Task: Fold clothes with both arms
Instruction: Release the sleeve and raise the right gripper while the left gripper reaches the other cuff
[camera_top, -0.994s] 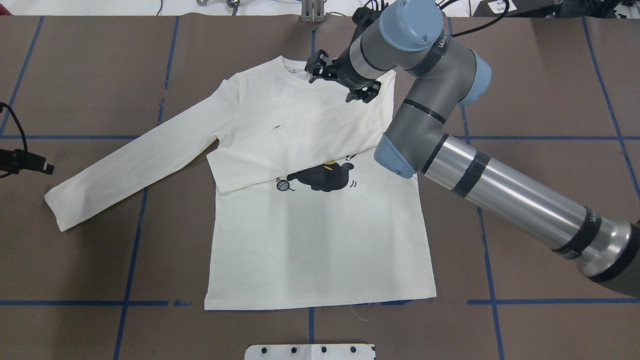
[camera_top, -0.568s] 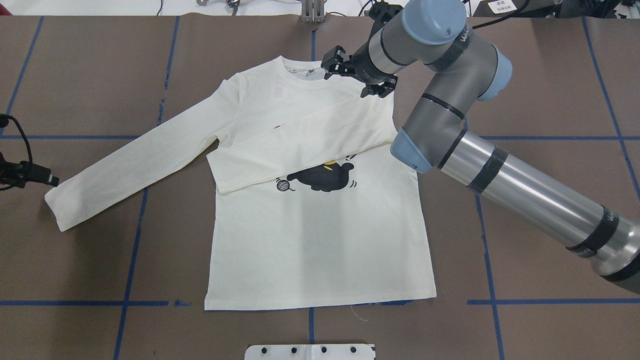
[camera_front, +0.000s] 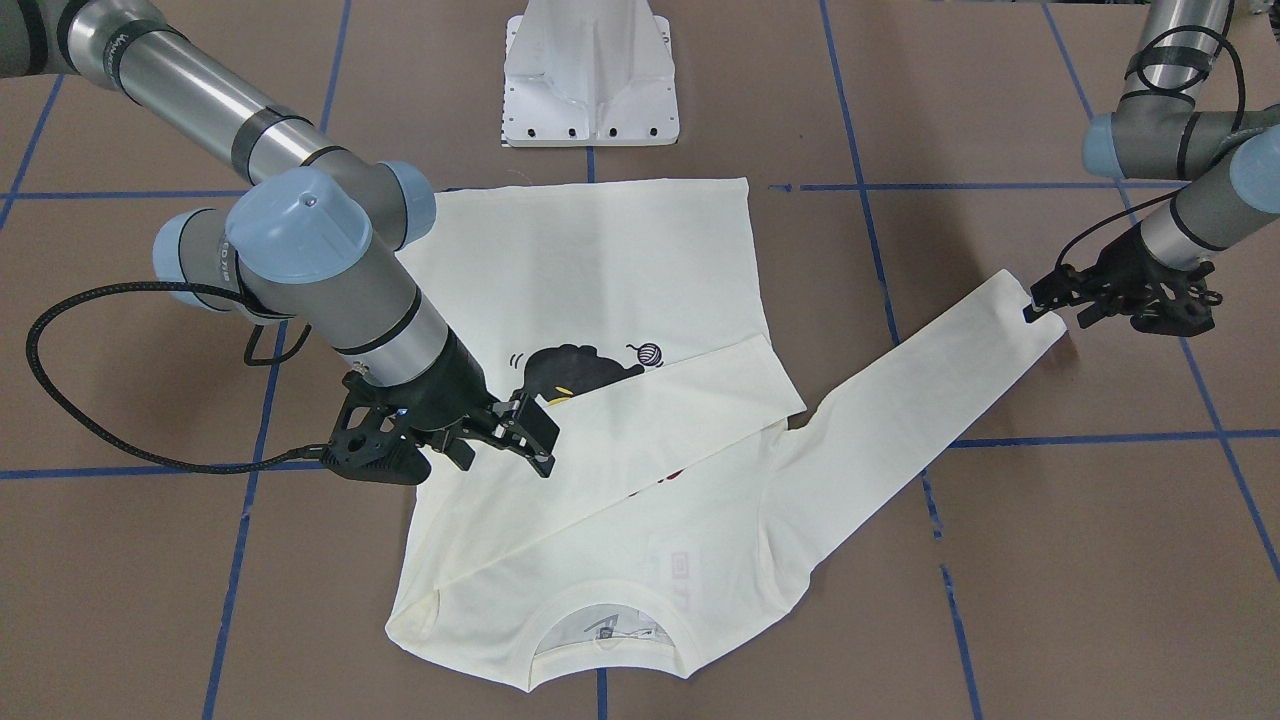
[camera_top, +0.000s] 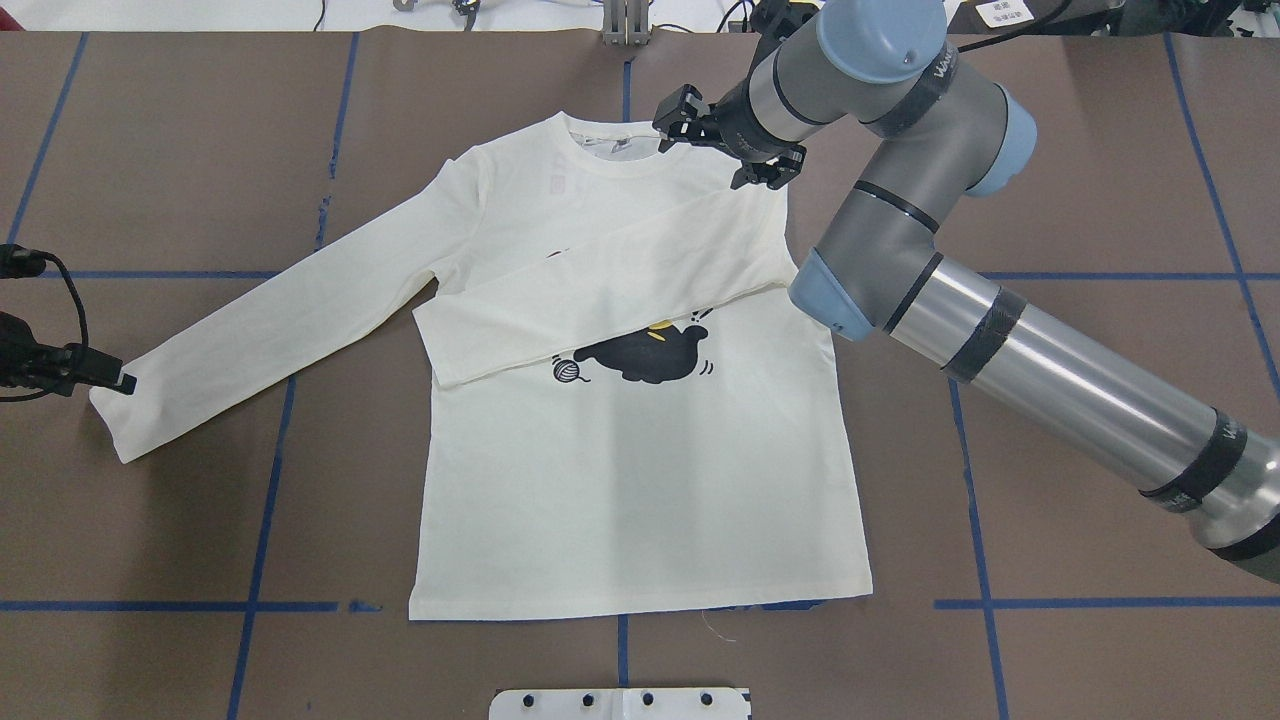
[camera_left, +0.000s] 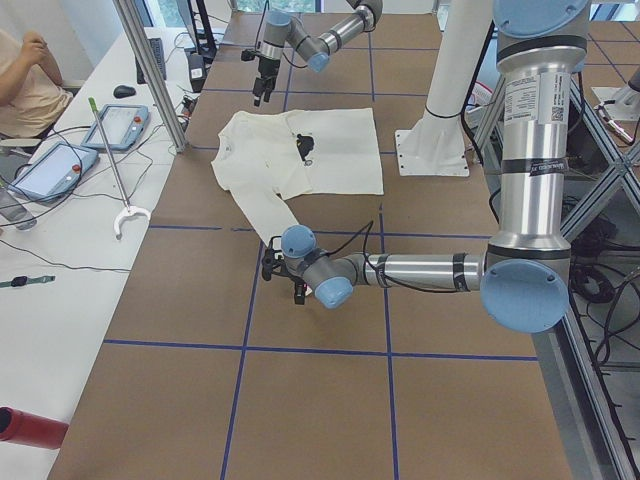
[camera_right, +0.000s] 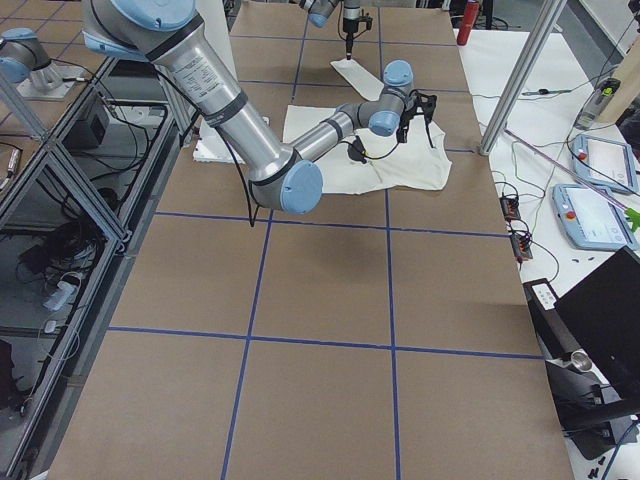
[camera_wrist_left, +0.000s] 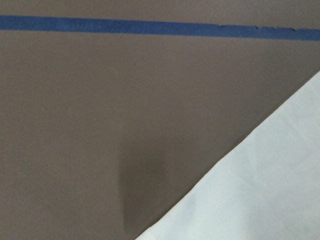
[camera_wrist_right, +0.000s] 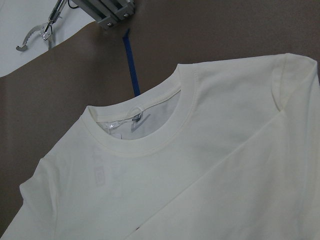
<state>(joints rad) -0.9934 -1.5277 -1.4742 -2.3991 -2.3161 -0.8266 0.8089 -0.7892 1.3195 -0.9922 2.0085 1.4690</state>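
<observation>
Front-facing: shirt (camera_front: 600, 260) flat mid-bench, collar toward operators' edge. Loose sleeve (camera_front: 930, 370) slants toward bench's left end, cuff at left pincer (camera_front: 1050, 312); grip state unclear.
Overhead: right pincer (camera_top: 725, 140) agape, empty, over folded shoulder, far from that cuff.

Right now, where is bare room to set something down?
Free: the table on the robot's left, bordered by the outstretched sleeve and the shirt's side; the strip between hem and base block. Crowded: the collar at the right gripper, the cuff at the left gripper.
</observation>
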